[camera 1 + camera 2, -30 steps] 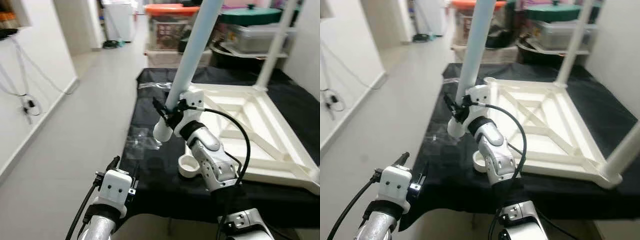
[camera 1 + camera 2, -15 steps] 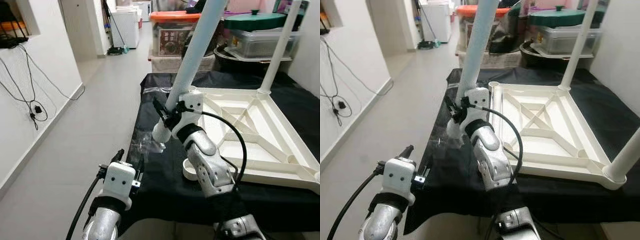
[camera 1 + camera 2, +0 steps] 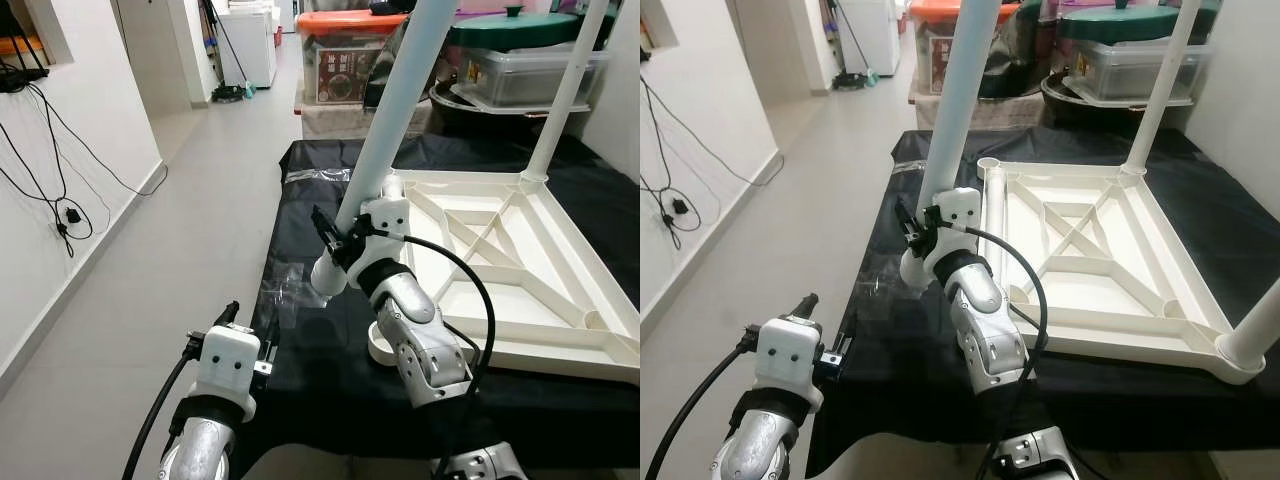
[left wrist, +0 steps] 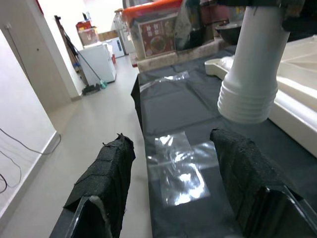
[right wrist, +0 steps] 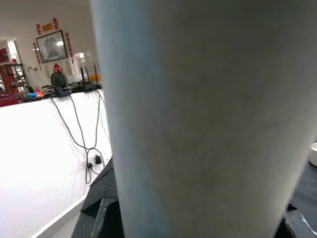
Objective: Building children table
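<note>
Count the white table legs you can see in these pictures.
4: one leg in the right pincer, one upright at the upturned table top's far corner, one at its near right corner, one lying inside along its left edge.

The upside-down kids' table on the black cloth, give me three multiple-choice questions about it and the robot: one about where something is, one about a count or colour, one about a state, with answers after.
1. Where does the clear plastic bag lie?
A. on the black cloth, below the held leg's threaded end
B. inside the tabletop frame
C. on the floor by the wall

2. How many legs already stand upright in the upturned tabletop?
A. none
B. two
C. four

3. What is the right gripper doing?
A. hanging open and idle
B. pressing on the cloth
C. shut on the white table leg, held tilted above the cloth

Answers:
1 A: the left wrist view shows the bag on the cloth under the leg's ridged end.
2 B: one leg stands at the far corner, another at the near right corner.
3 C: its fingers clamp the slanted leg; the left gripper is open, low near the cloth's edge.
</note>
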Controlling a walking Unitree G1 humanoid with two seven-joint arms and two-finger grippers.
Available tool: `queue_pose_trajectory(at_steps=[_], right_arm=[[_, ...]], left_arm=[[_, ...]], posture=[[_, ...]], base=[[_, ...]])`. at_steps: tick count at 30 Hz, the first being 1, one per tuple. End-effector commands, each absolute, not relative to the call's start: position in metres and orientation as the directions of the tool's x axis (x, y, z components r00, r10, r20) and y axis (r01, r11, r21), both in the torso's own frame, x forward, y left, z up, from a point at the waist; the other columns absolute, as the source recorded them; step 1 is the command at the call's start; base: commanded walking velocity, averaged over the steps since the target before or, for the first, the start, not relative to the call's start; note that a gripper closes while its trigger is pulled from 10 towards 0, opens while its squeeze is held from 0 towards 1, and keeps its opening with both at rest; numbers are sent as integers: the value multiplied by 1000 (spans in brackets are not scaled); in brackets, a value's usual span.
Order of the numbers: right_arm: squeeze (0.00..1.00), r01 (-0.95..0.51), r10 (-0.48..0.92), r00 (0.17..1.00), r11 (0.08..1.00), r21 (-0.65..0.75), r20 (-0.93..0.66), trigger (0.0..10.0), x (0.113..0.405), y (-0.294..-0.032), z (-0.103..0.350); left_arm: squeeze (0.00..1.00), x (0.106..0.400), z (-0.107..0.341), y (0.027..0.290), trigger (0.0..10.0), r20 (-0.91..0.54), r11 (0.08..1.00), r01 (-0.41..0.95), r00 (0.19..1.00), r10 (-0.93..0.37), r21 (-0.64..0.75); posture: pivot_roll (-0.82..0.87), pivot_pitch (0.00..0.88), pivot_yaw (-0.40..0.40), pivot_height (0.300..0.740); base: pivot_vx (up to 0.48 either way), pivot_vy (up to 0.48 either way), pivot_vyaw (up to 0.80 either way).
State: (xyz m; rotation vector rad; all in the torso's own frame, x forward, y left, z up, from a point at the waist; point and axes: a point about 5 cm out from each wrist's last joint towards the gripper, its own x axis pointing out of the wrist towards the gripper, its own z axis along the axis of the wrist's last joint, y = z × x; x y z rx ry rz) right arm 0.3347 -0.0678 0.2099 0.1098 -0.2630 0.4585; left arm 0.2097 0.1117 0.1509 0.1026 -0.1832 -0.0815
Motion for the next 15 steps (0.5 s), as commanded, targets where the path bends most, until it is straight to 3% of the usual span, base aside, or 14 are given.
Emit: queue_pose_trajectory(at_steps=[1,9,15], right_arm=[[0,-454,425,860,890,41,281,10000,332,-66,213],[0,-450,426,864,892,34,270,10000,331,-67,210],[0,-440,424,873,898,14,240,10000,328,-73,200]], left_arm=[[0,208,143,112,10000,139,991,68,987,-84,118],[0,208,141,112,10000,134,990,65,988,-82,121],[0,208,140,111,10000,133,989,66,988,-83,130]], posture=[[-42,0,15,740],[-42,0,15,740],[-46,0,16,740]], base=[[-349,0,0],[-335,0,0],[0,0,0]])
